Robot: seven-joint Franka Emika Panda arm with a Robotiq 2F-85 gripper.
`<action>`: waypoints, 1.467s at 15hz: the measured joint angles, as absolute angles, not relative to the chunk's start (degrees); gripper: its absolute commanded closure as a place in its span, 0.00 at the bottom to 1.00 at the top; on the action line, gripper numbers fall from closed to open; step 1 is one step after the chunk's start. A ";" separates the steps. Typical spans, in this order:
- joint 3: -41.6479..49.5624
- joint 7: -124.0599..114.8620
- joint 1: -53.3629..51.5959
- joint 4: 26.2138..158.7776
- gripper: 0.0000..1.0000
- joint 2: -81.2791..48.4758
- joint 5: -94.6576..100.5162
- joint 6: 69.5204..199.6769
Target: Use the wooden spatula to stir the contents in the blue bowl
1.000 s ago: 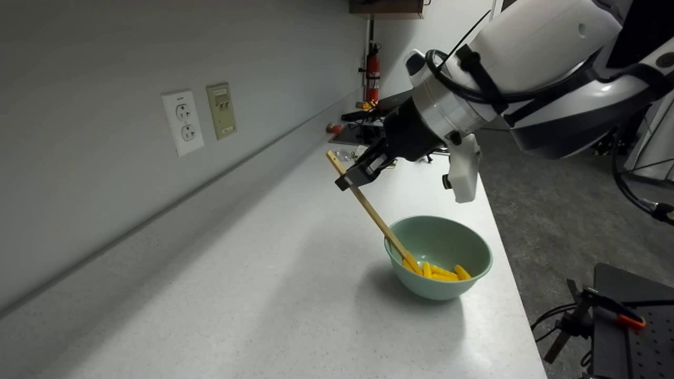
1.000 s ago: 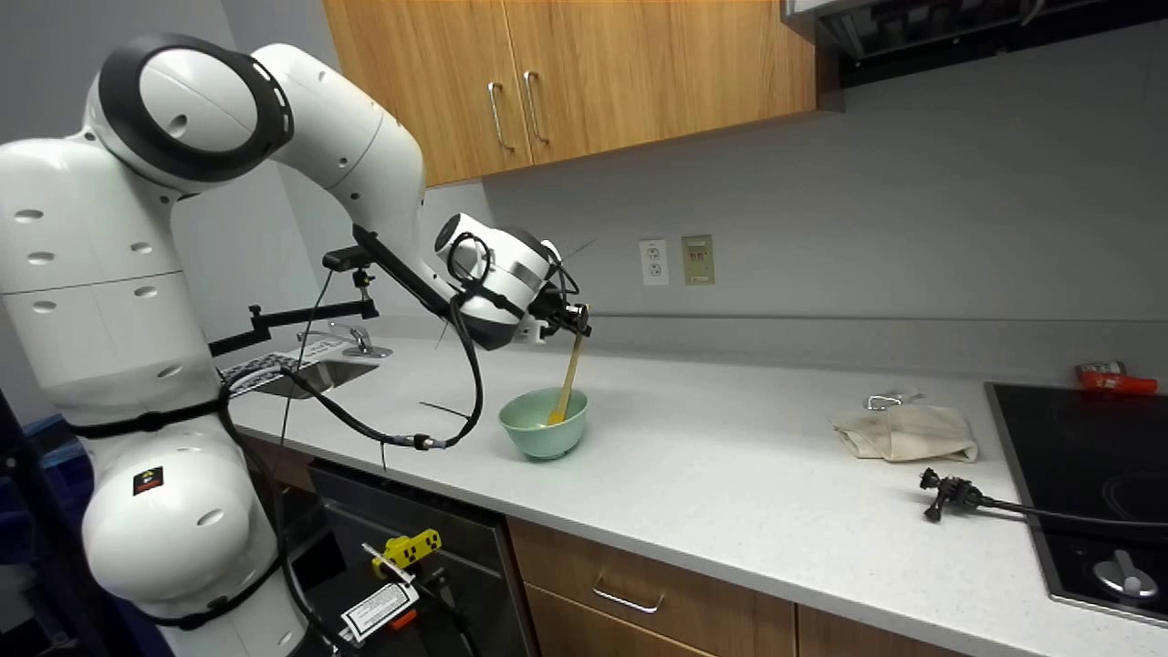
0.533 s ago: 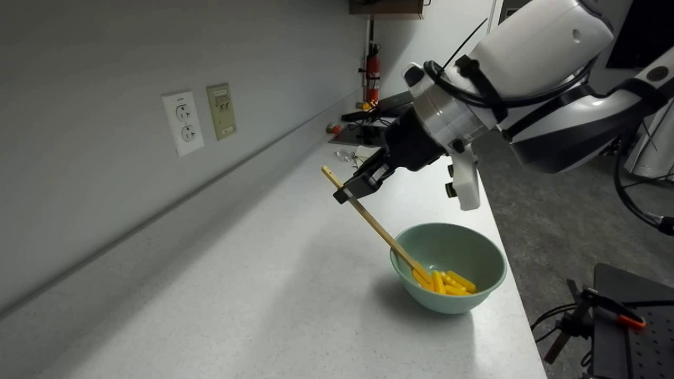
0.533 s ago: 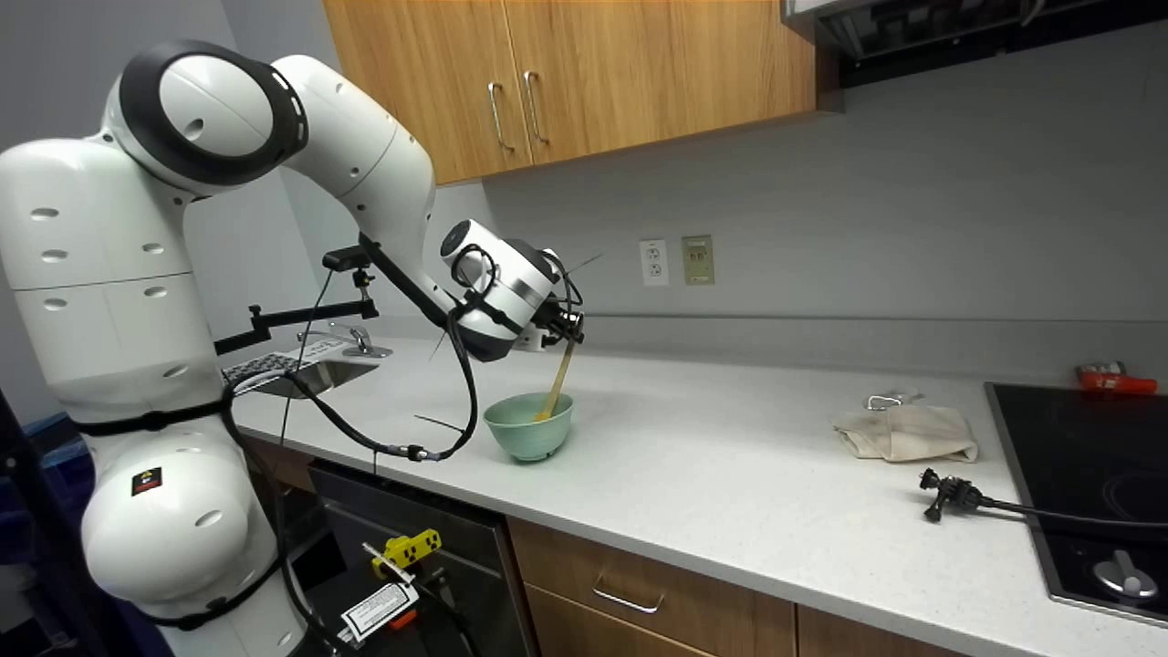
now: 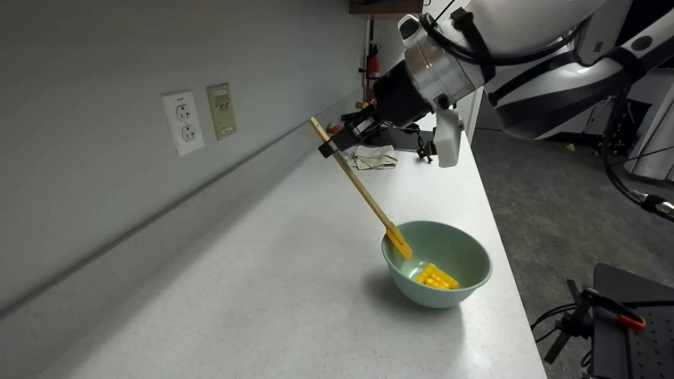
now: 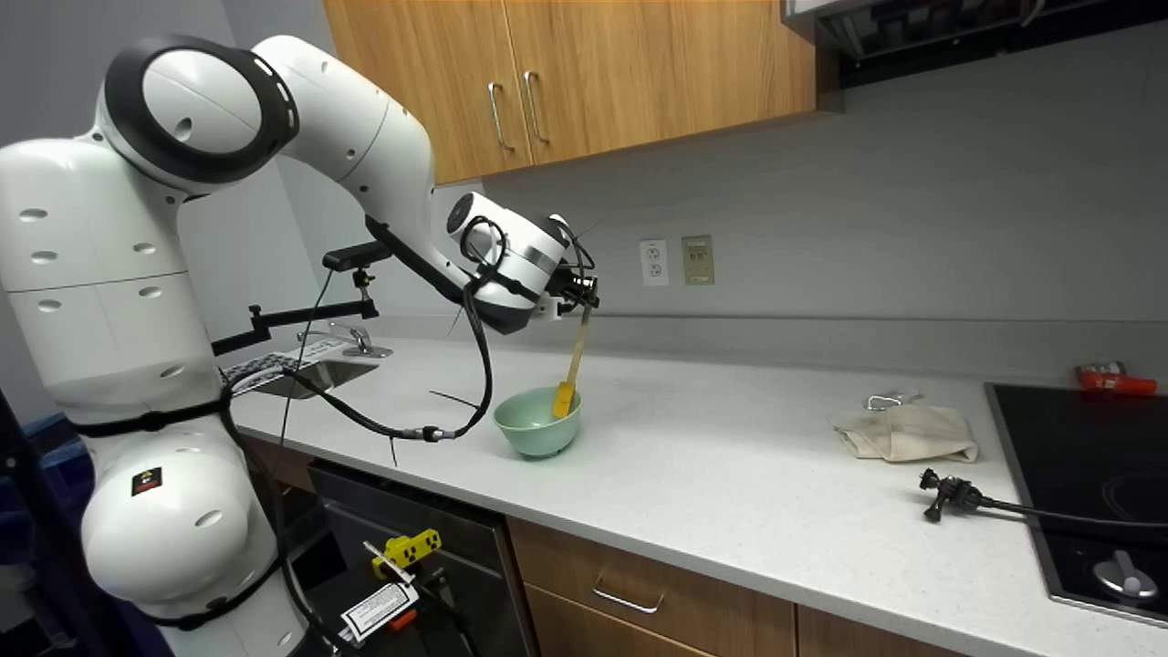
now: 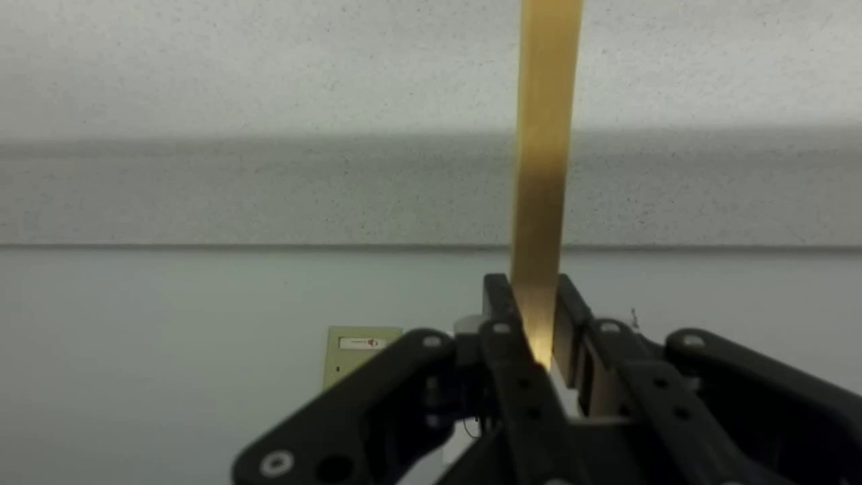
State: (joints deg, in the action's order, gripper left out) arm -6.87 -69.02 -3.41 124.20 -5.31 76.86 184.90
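Two jaws clamped on wooden spatula point(image 7: 541, 182), green bowl point(image 5: 447, 245) beneath, wall-plate label point(image 7: 362, 343) and white tag point(image 6: 380, 611) unreadable

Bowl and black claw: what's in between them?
Just the spatula: held near its upper end by the gripper, it slants down to the mouth of the bowl. This shows in both exterior views.

arm point(image 6: 374, 146): bent in an arch | wrist point(image 5: 439, 68): slanting down | fingers point(image 7: 572, 311): clamped, nearly together

Gray wall point(image 6: 912, 219), wooden cabinet point(image 6: 630, 73) above pale counter point(image 6: 703, 456), black cooktop point(image 6: 1081, 456), dark floor point(image 5: 547, 221)
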 measured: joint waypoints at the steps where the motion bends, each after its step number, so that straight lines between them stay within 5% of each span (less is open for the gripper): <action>1: -6.82 -69.15 -3.41 124.02 0.96 -5.31 77.19 184.90; 22: -6.91 -69.17 -3.48 126.19 0.96 -5.89 77.44 183.53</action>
State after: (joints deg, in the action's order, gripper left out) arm -6.91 -69.17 -3.48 126.19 -5.89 77.44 183.53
